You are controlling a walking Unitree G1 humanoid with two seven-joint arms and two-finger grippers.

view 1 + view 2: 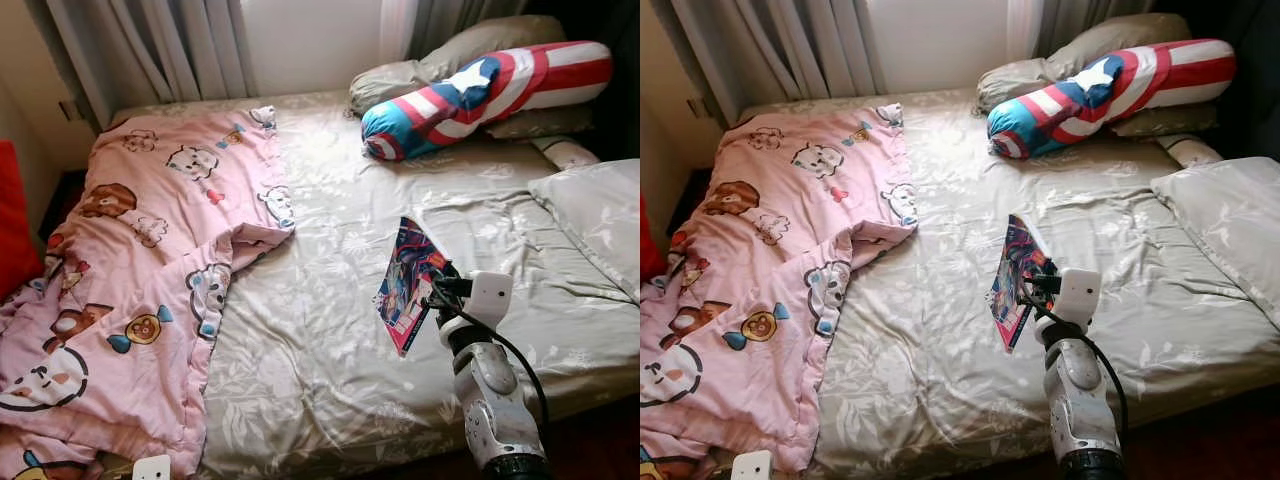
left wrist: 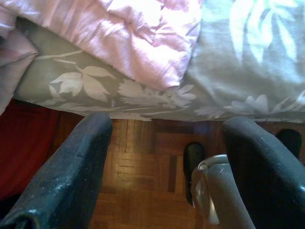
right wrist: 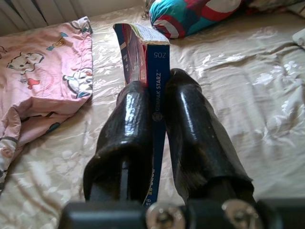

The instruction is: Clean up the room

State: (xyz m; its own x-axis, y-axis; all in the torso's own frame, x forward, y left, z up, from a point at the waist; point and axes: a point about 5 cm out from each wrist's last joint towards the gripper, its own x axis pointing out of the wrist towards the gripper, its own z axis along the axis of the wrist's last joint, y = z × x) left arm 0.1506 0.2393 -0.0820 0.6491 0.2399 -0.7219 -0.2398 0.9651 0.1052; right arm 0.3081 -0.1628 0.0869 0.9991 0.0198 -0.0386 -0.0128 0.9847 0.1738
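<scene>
Item: comic book [image 3: 155,71], clamped by its spine in our R gripper [image 3: 159,95], held above bed [image 1: 330,330] w/ pink blanket [image 1: 150,260]. L gripper [image 2: 167,167]: fingers wide, by bed edge.

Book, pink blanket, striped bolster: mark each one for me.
Book [image 3: 157,86], right wrist view, on its blue spine above the end effector's fingers.
Pink blanket [image 1: 150,250], left eye view, on its middle.
Striped bolster [image 1: 480,90], left eye view, on its red and white stripes.
</scene>
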